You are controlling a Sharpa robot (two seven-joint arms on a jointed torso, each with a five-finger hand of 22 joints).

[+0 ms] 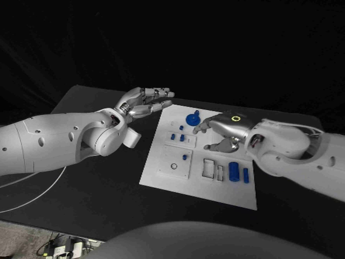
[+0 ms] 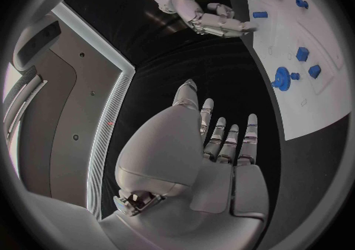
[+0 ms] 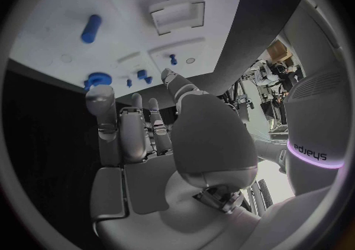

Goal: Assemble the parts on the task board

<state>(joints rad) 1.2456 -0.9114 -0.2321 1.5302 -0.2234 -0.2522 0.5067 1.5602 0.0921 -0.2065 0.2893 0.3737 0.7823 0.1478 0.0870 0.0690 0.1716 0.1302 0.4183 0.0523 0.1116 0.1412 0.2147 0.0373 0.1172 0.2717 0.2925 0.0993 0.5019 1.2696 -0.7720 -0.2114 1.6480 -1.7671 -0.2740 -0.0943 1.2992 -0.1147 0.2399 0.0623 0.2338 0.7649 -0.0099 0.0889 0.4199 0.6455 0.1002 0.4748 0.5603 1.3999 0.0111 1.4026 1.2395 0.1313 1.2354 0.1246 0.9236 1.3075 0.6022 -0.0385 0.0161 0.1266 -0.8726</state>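
A white task board (image 1: 161,175) lay on the black table (image 1: 87,210), and both hands were raised over its far half with nothing in them. The left hand (image 1: 145,102) hovered off the board's far left corner, palm sideways, fingers straight and spread apart; the left wrist view confirmed the palm was bare. The right hand (image 1: 223,129) hung above the board's far right part, fingers loosely curled and apart, holding no part as far as could be seen. Just beyond the right hand's fingertips stood a blue gear (image 1: 193,118) at the board's far end. Between the two hands, small blue pieces (image 1: 177,137) sat in the board's middle. On the wrist side of the right hand, a blue cylinder (image 1: 233,171) and a smaller blue bar (image 1: 246,174) lay beside empty rectangular pockets (image 1: 209,168) — these looked loose, not yet fitted. A dark ring (image 1: 173,167) lay nearer the left forearm. Judged from this, assembly was only partly along — several pieces remained to seat, and no part was in hand.
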